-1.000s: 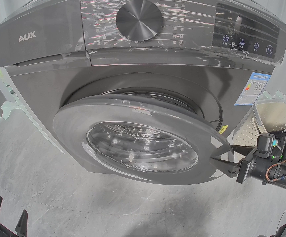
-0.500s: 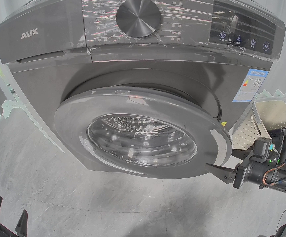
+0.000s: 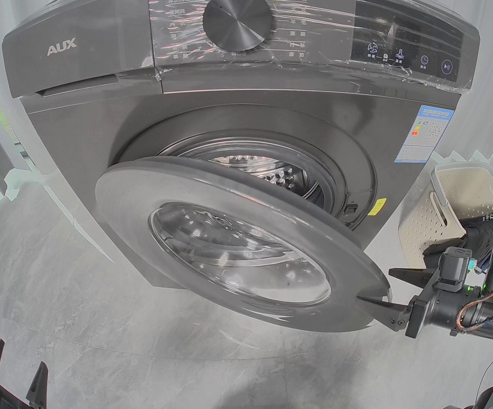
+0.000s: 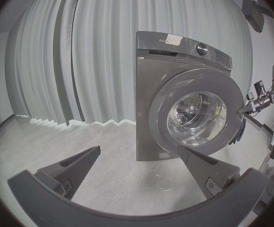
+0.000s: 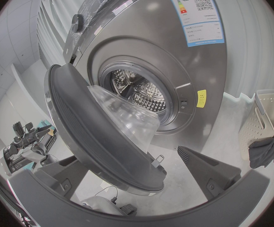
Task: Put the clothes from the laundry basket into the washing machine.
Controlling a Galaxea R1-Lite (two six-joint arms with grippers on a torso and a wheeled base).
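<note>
The grey washing machine fills the head view, its round glass door swung partly out from the drum opening. My right gripper is open at the door's right rim, one finger in front of the rim and one behind it. From the right wrist, the door's edge lies between the fingers. At the right stands the cream laundry basket, dark clothes hanging over its rim. My left gripper is open and holds nothing, low at the left, far from the machine.
Grey stone floor spreads in front of the machine. Pale curtains hang behind and beside it. The basket stands close against the machine's right corner, just behind my right arm.
The door has swung further open with my right gripper at its rim, uncovering the drum opening. The head view has shifted a little, and the basket's dark clothes have come into sight.
</note>
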